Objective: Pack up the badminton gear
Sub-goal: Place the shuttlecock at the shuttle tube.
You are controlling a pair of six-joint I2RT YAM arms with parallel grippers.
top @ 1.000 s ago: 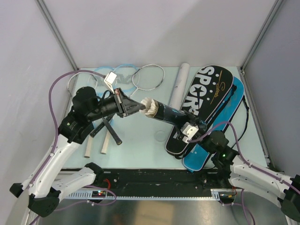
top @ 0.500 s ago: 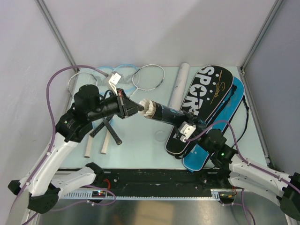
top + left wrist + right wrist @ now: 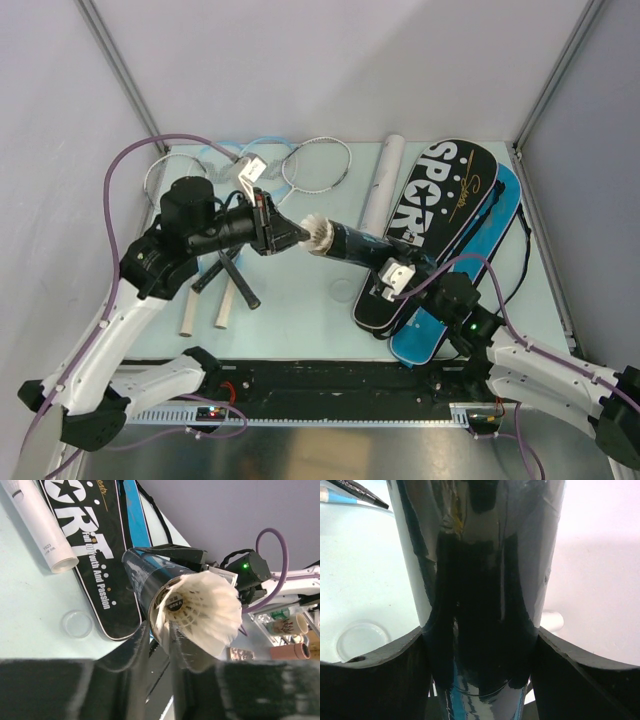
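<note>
My left gripper [image 3: 296, 238] is slightly open at the feather skirt of a white shuttlecock [image 3: 318, 236], which sits at the open mouth of a black tube [image 3: 355, 246]. The left wrist view shows the gripper [image 3: 159, 641], the shuttlecock [image 3: 202, 611] and the tube [image 3: 147, 575] behind it. My right gripper [image 3: 400, 273] is shut on the tube's lower end and holds it tilted above the table. The tube [image 3: 480, 580] fills the right wrist view between my right gripper's [image 3: 480, 655] jaws. A black "SPORT" bag [image 3: 440, 200] lies on a blue one [image 3: 483, 268] at right.
A white tube [image 3: 384, 180] lies beside the bags and also shows in the left wrist view [image 3: 42, 527]. Silver-white [image 3: 318, 165] and light-blue rackets [image 3: 262, 148] lie at the back left, handles [image 3: 226, 303] toward me. A clear round lid [image 3: 345, 291] lies under the tube.
My left gripper has shifted slightly with the shuttlecock, and less of the shuttlecock shows outside the tube's mouth. My right arm has moved a little and still holds the tube.
</note>
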